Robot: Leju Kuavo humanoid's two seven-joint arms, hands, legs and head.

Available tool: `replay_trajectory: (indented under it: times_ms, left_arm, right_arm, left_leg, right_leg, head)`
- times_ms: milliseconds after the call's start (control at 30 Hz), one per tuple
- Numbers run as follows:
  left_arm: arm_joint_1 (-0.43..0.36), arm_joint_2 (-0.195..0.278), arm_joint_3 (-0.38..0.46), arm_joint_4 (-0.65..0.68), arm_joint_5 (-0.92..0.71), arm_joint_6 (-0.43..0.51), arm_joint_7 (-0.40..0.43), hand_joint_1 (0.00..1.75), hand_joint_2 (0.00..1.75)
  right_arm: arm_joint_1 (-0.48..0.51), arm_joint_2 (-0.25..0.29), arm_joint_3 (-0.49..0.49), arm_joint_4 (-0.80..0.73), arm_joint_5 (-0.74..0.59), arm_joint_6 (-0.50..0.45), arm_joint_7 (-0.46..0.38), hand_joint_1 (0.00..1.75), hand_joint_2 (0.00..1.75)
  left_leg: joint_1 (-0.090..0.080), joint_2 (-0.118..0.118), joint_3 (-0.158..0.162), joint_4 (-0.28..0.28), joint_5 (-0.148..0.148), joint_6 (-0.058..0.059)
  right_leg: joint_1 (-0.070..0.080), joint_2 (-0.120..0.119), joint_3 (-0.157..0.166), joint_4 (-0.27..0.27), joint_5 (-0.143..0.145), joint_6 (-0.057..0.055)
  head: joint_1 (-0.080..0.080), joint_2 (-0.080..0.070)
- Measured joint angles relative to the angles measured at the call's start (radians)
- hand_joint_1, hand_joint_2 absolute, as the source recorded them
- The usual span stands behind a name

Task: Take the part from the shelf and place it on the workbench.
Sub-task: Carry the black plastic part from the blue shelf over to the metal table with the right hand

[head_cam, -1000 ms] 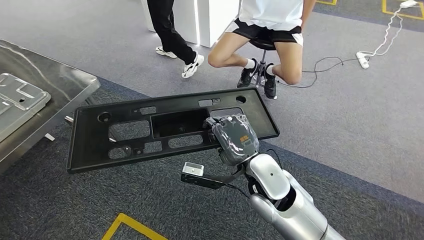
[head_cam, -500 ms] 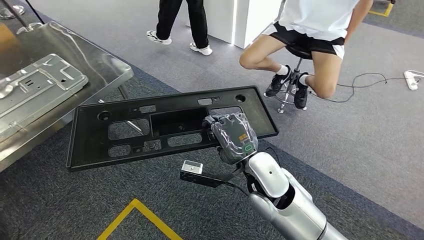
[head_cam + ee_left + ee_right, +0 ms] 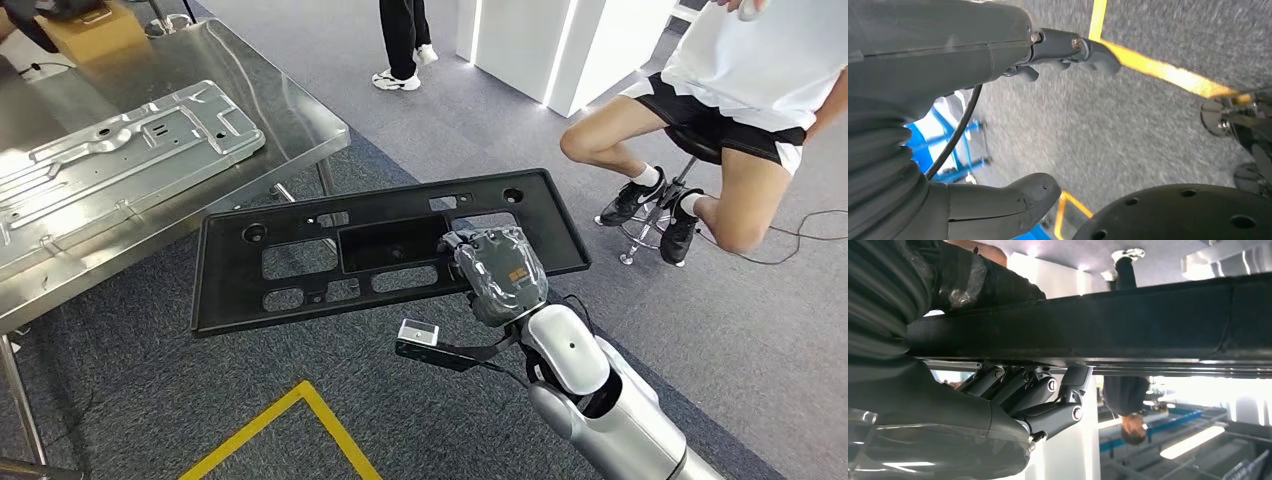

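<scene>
My right hand clamps the stiff, light-looking black panel near one end, so its far end may sag.

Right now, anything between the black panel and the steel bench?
Nothing visible in the gap. The right hand holds the black panel over carpet, off the workbench corner. But a silver stamped plate and a cardboard box already take up much of the benchtop.
</scene>
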Motion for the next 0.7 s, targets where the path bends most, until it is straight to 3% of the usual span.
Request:
replay_trajectory:
  times_ms: [67,100,167,233,300,333,400,467,533,600,633,700]
  left_arm:
    - [0.002,0.0,0.0,0.0,0.0,0.001,-0.001,0.0,1.75]
    - [0.004,0.0,0.0,0.0,0.0,0.001,-0.001,0.0,1.75]
    - [0.006,0.001,0.0,0.0,0.0,0.001,0.0,0.0,1.75]
    - [0.003,0.0,0.0,0.0,0.002,0.001,0.001,0.0,1.75]
    - [0.001,0.001,0.0,0.0,0.007,0.0,0.002,0.0,1.75]
    - [0.001,0.001,0.0,0.0,0.01,-0.001,0.001,0.0,1.75]
    - [0.004,0.002,0.0,0.0,0.014,-0.006,-0.001,0.0,1.75]
    - [0.004,0.005,0.0,0.0,0.018,-0.017,-0.001,0.0,1.75]
    - [0.002,0.006,0.0,0.0,0.02,-0.029,0.003,0.0,1.75]
    - [0.003,0.006,0.0,0.0,0.021,-0.035,0.009,0.0,1.75]
    - [0.005,0.005,0.0,0.0,0.021,-0.036,0.011,0.0,1.75]
    - [0.006,0.005,0.0,0.0,0.02,-0.036,0.014,0.0,1.75]
  right_arm:
    - [0.001,-0.008,-0.006,-0.007,0.0,0.0,0.0,1.75,1.75]
    - [0.001,-0.01,-0.008,-0.01,0.0,0.001,0.0,1.75,1.75]
    - [0.0,-0.011,-0.011,-0.017,0.0,0.001,0.0,1.75,1.75]
    - [0.0,-0.015,-0.016,-0.019,0.0,0.003,-0.001,1.75,1.75]
    - [0.001,-0.022,-0.018,-0.019,0.0,0.01,-0.004,1.75,1.75]
    - [0.001,-0.024,-0.019,-0.019,0.0,0.014,-0.007,1.75,1.75]
    - [-0.002,-0.023,-0.018,-0.019,0.0,0.022,-0.012,1.75,1.75]
    - [-0.009,-0.018,-0.018,-0.018,0.002,0.026,-0.014,1.75,1.75]
    - [-0.017,-0.013,-0.017,-0.016,0.004,0.031,-0.015,1.75,1.75]
    - [-0.021,-0.009,-0.015,-0.016,0.004,0.034,-0.017,1.75,1.75]
    - [-0.022,-0.007,-0.014,-0.015,0.004,0.035,-0.017,1.75,1.75]
    - [-0.027,-0.005,-0.014,-0.016,0.004,0.035,-0.018,1.75,1.75]
  left_leg:
    - [0.005,-0.02,-0.006,0.0,-0.001,-0.013]
    - [0.006,-0.016,-0.008,-0.001,-0.003,-0.018]
    - [0.004,0.035,-0.024,0.033,-0.025,-0.03]
    - [0.005,0.094,-0.079,0.143,-0.076,-0.04]
    - [0.012,0.109,-0.142,0.25,-0.107,-0.047]
    - [0.014,0.112,-0.151,0.259,-0.096,-0.05]
    - [0.016,0.126,-0.109,0.162,-0.027,-0.049]
    - [0.007,0.165,-0.046,0.036,0.021,-0.04]
    - [-0.004,0.178,-0.025,-0.008,0.023,-0.026]
    - [-0.004,0.152,-0.023,-0.014,0.023,-0.012]
    - [-0.001,0.14,-0.017,-0.02,0.023,-0.006]
    - [0.004,0.119,-0.003,-0.031,0.026,0.006]
  right_leg:
    - [0.001,-0.007,0.006,-0.011,-0.005,-0.004]
    - [0.001,-0.018,0.01,-0.016,-0.004,-0.008]
    - [-0.002,-0.042,0.022,-0.029,-0.004,-0.018]
    - [-0.001,-0.07,0.032,-0.034,-0.009,-0.025]
    - [0.001,-0.101,0.038,-0.034,-0.016,-0.026]
    - [0.001,-0.115,0.041,-0.033,-0.02,-0.025]
    - [0.001,-0.14,0.053,-0.033,-0.029,-0.022]
    - [0.004,-0.163,0.066,-0.034,-0.039,-0.014]
    - [0.009,-0.183,0.073,-0.036,-0.046,-0.003]
    - [0.01,-0.202,0.082,-0.041,-0.052,0.008]
    - [0.008,-0.194,0.087,-0.037,-0.06,0.013]
    - [0.005,-0.143,0.066,0.027,-0.1,0.019]
  head:
    - [0.0,0.0]
    - [0.0,0.0]
    - [-0.002,0.0]
    - [-0.005,0.0]
    - [-0.005,0.0]
    - [-0.005,0.0]
    - [-0.005,0.0]
    - [-0.004,0.0]
    - [-0.004,0.0]
    - [-0.004,0.0]
    - [-0.004,0.0]
    - [-0.004,0.0]
